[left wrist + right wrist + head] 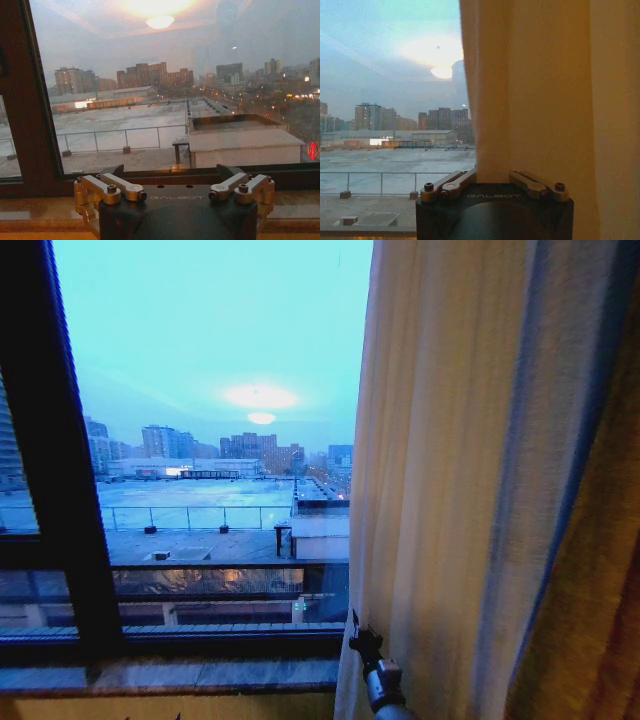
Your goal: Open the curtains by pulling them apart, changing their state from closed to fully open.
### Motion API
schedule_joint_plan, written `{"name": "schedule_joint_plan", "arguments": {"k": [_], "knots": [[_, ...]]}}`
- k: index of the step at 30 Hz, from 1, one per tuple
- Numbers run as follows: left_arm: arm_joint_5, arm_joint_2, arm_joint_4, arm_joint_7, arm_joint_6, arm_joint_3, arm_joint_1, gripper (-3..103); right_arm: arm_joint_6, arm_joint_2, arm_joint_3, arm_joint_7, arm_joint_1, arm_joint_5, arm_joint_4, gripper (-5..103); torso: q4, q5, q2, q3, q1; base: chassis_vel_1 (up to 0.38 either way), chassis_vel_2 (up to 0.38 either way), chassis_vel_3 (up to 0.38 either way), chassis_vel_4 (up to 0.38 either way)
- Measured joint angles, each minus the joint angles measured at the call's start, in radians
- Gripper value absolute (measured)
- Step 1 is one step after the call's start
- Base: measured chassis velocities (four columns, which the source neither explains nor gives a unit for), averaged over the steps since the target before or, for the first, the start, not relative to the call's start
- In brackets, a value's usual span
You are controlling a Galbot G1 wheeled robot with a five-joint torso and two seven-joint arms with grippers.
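- Curtains: bunched at the window's right side.
- Right gripper: clamped on the curtains' edge.
- Left gripper: spread wide, facing the window.

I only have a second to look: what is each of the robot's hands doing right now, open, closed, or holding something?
Left gripper: open, holding nothing, facing the window glass.
Right gripper: shut on the sheer curtain, at its inner edge.
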Motion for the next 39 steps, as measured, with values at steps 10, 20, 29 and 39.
{"name": "schedule_joint_plan", "arguments": {"k": [10,20,29,39], "knots": [[0.001,-0.002,-0.010,0.000,0.001,-0.001,0.007,100,0.006,0.000,0.017,-0.001,-0.014,0.005,0.015,0,0.0000,0.0001,0.000,0.000,0.000,-0.176,-0.169,0.193,0.167],[0.002,-0.002,-0.007,0.001,0.001,0.001,0.002,100,0.038,0.000,0.049,-0.001,-0.051,-0.015,0.049,0,-0.0002,0.0001,0.000,0.000,0.000,-0.308,-0.316,0.309,0.318],[0.001,0.001,0.007,0.002,0.003,0.003,-0.012,100,0.080,-0.001,0.056,0.005,-0.066,-0.075,0.056,16,-0.0005,0.0004,0.000,0.000,0.000,-0.204,-0.220,0.206,0.204],[-0.002,0.009,0.030,0.001,0.004,0.004,-0.033,100,0.081,0.000,0.035,0.005,-0.060,-0.083,0.041,60,0.0000,-0.0003,0.000,0.000,0.000,0.033,0.049,-0.025,-0.032]]}}
